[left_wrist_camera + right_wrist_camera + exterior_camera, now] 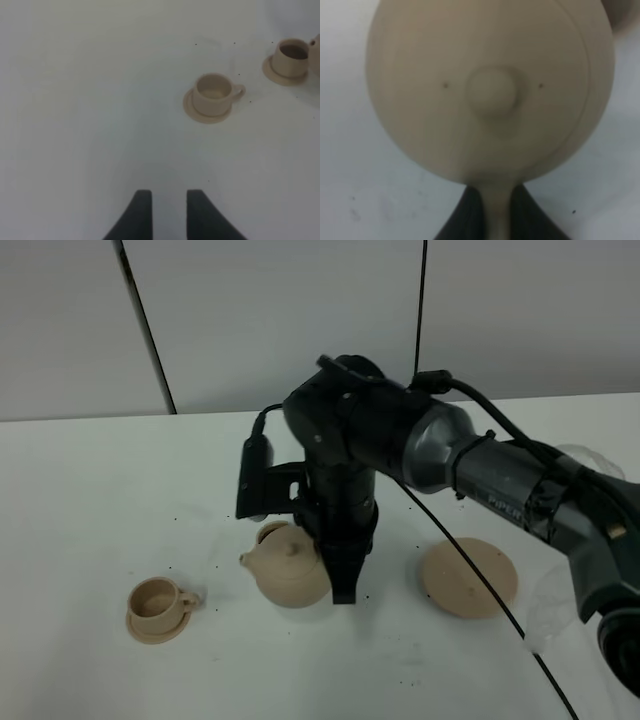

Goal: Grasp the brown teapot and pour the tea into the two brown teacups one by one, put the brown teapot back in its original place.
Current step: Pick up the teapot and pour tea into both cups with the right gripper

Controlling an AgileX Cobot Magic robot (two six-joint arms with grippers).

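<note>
Centrally above the table (90,500), the teapot (290,575) is upright, its handle pinched tight in the right claw (496,200). The plate (468,578) lies apart on its right. One cup (270,532) stands just behind it, the other cup (157,602) well left. The left claw (169,197) hangs slightly parted, empty.

The right gripper (343,590) holds the brown teapot (285,570) between a teacup (157,604) and the plate (467,578).

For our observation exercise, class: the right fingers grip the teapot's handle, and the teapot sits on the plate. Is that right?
No. The exterior high view shows the teapot off the plate, which lies apart beside it. The right fingers do grip its handle.
</note>
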